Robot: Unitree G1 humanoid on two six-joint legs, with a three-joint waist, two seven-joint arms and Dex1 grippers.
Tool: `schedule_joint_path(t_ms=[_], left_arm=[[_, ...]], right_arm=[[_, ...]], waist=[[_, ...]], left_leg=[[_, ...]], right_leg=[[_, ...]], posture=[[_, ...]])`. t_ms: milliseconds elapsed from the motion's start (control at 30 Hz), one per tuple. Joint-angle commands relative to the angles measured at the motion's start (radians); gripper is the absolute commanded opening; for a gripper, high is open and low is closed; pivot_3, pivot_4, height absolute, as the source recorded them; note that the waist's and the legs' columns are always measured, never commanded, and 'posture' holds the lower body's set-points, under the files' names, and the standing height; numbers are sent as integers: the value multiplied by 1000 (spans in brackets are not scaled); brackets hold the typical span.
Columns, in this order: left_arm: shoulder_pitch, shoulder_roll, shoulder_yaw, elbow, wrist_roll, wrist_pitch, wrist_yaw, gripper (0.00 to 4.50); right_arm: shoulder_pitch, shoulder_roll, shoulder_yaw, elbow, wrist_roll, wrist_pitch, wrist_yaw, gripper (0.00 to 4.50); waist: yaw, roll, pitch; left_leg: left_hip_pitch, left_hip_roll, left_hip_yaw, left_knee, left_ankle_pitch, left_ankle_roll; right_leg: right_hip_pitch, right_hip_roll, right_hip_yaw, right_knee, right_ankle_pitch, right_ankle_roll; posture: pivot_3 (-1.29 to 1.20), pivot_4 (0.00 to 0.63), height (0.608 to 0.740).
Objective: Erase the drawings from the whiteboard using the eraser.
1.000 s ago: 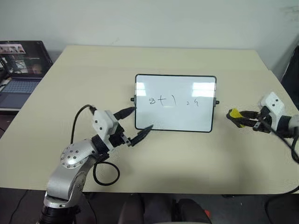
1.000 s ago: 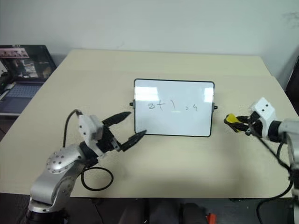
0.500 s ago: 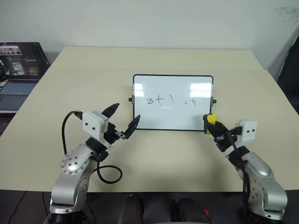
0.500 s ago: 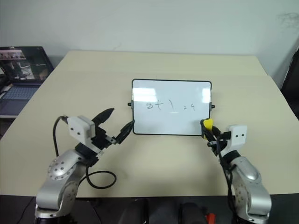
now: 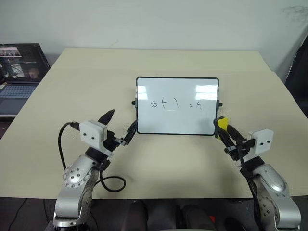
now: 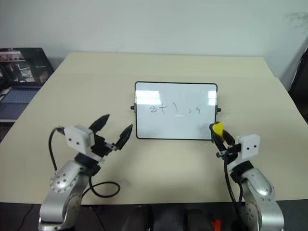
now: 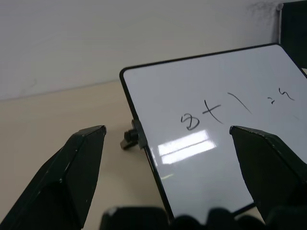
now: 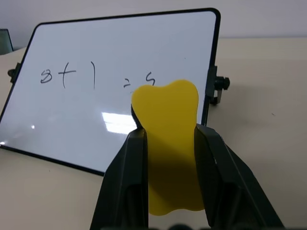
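Both arms repositioned: right gripper (image 5: 229,136), fingers clamped on the eraser (image 8: 168,139), swung in from far right to the whiteboard (image 5: 177,106) lower-right corner (drawings (image 5: 177,104) untouched, wiping comes next), left gripper (image 5: 118,127) wide open, empty, beside the desk-standing board.

A pale beige tabletop (image 5: 159,62) fills the middle of the room, its far edge close to a plain off-white wall (image 5: 154,21); a faint seam runs across the surface toward the far side; soft overhead light lies evenly over it. At the far left an open laptop (image 5: 19,72) sits on a lower surface beside the tabletop, its screen lit; at the far right a dark object (image 5: 299,62) stands just past the tabletop's edge, too cropped to identify.
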Motion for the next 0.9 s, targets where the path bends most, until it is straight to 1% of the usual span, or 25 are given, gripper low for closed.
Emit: schedule_joint_path(t_ms=[33, 167, 267, 367, 533, 633, 900], left_arm=[[3, -12, 42, -27, 3, -30, 35, 4500], [-1, -17, 44, -22, 16, -32, 53, 4500], [0, 1, 21, -26, 16, -21, 24, 4500], [2, 16, 13, -39, 1, -1, 1, 4500], [29, -10, 33, -65, -8, 26, 37, 4500], [50, -16, 26, -80, -1, 23, 46, 4500], [46, -19, 28, -64, 23, 10, 66, 4500]], right_arm=[[-1, -5, -15, -24, 13, -63, -10, 997], [-16, -2, 28, 9, -17, -98, -22, 997], [-34, -21, 43, 28, -24, -117, -17, 997], [-56, -38, 44, 48, -20, -122, -18, 997], [-86, -53, 27, 68, 0, -138, -17, 996], [-73, -66, 26, 57, 6, -141, -7, 996], [-51, -95, 51, 51, 5, -135, 6, 995]], waist=[[0, 0, 0], [0, -1, -1], [0, -1, -1], [0, -1, -1], [0, -1, -1], [0, -1, -1], [0, -1, -1]], left_leg=[[0, 0, 0, 0, 0, 0], [1, 0, 0, 0, 0, 0], [1, 0, 0, 0, 0, 0], [1, 0, 0, 0, 0, 0], [1, 0, 0, -1, 0, 0], [1, 0, 0, -1, 0, 0], [1, 0, 0, -1, 0, 0]], right_leg=[[0, 0, -1, 0, 0, 0], [1, 0, -1, 1, 0, 0], [0, 0, 0, 0, 0, 0], [0, 0, 0, 0, 0, 0], [0, 0, 0, 0, 0, 0], [0, 0, 1, 0, 0, 0], [0, 0, 0, 0, 0, 0]], posture=[[0, 150, 740], [0, 150, 740], [0, 150, 740], [0, 150, 740], [0, 150, 740], [0, 150, 740], [0, 150, 740]])
